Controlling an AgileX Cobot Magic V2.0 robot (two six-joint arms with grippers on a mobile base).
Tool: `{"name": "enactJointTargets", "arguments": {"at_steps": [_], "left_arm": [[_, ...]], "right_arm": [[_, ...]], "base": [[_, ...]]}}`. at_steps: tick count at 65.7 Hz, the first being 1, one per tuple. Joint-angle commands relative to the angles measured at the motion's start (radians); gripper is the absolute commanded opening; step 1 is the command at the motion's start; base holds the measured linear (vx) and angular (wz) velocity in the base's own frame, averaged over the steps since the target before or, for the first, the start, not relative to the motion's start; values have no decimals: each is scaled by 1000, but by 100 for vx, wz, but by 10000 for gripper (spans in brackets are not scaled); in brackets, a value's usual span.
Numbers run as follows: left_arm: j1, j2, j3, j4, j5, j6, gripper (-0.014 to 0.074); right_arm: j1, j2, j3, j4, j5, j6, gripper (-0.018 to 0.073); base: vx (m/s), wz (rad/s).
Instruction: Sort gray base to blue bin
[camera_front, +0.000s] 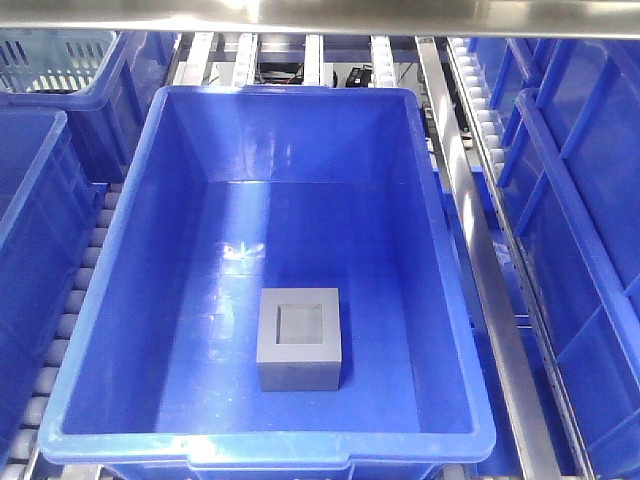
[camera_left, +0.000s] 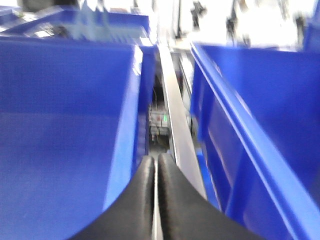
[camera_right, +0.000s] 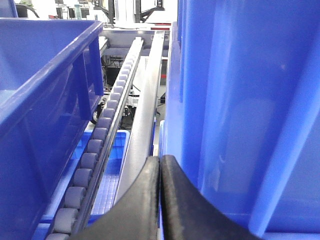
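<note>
At the upper left of the front view a pale lattice-sided basket (camera_front: 55, 55) sits inside another blue tote, and a further blue tote (camera_front: 30, 250) fills the left edge above a row of grey conveyor rollers (camera_front: 60, 350). The blue bin (camera_front: 130, 260) takes up the middle of the frame, and the gray base (camera_front: 299, 338) rests on its floor in the lower centre, recess facing up, clear of all four walls. A metal rail (camera_front: 495, 280) runs down the right of centre, with more blue totes (camera_front: 590, 250) beyond it at the right edge. Neither arm shows in this view. In the left wrist view — blurred — the left gripper (camera_left: 156, 172) has its dark jaws pressed together with nothing between them, aimed along a rail between two blue walls. The right gripper (camera_right: 160, 172) is likewise closed on nothing, sitting at the bottom centre between a roller track (camera_right: 95, 150) and a blue wall.
</note>
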Motion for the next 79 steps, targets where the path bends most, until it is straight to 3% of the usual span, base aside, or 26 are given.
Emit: {"name": "enactJointTargets", "arguments": {"at_steps": [1,14,32,79], "left_arm": [[3,-18,29,-15,-86,-17,-7],[3,-18,30,-10,-84,-12,-7],[3,-18,30,-11,-84,87,-7],[3,-18,30,-12,-81,87,-7]], "right_arm": [[-3,-12,15,-6,-74,-6,-9],[-3,-12,15,-6,-74,-6,-9],[-3,-12,15,-6,-74,-6,-9],[-3,-12,15,-6,-74,-6,-9]], "base": [[0,0],[0,0],[0,0],[0,0]]}}
